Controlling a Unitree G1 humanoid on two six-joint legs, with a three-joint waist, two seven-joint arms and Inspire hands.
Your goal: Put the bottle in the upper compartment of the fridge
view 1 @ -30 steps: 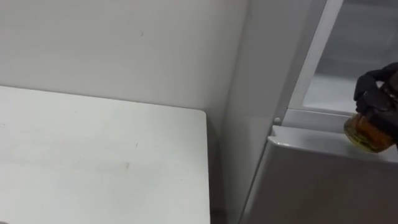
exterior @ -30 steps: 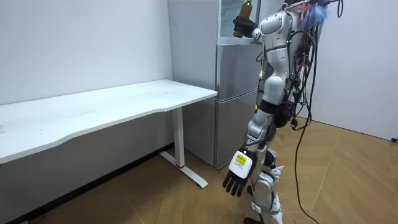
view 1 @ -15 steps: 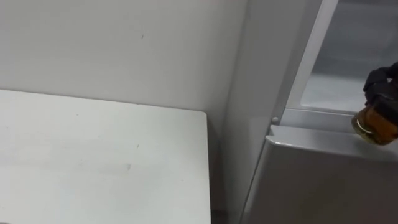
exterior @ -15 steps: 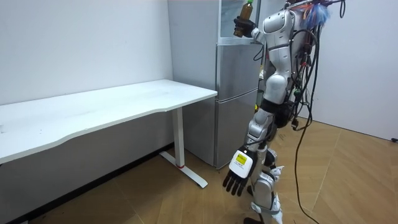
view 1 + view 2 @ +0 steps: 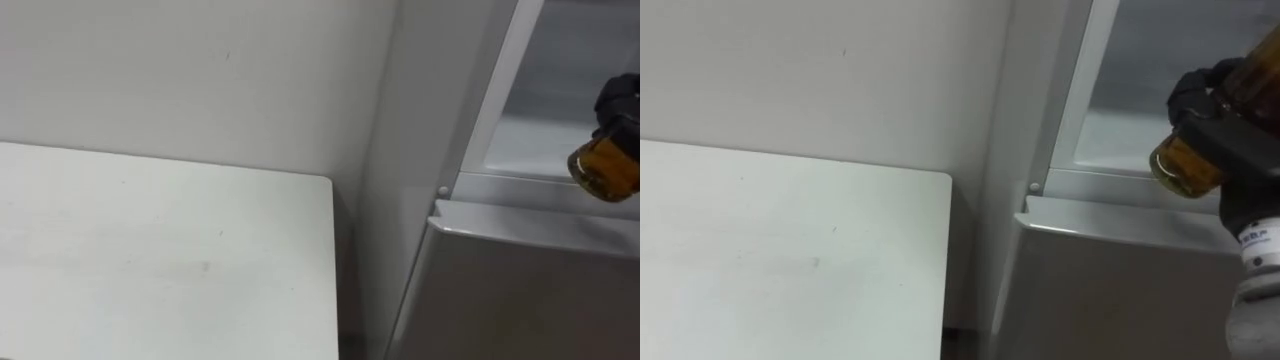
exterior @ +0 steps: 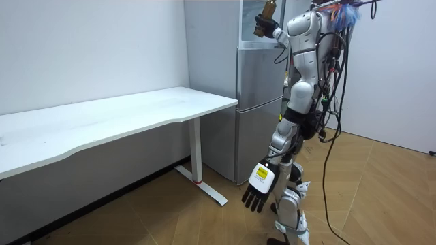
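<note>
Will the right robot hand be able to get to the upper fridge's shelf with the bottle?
Probably yes. The right robot hand, curled round the bottle, is at the open upper fridge, and nothing blocks the way in.

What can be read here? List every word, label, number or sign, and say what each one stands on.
No text can be quoted; nothing is legible.
Wrist label below the right hand: dark print, too blurred to read.
Tag on the back of the left hand: too small to read.
Bottle held in the right hand: no legible label.
Fridge and table: no print visible.
</note>
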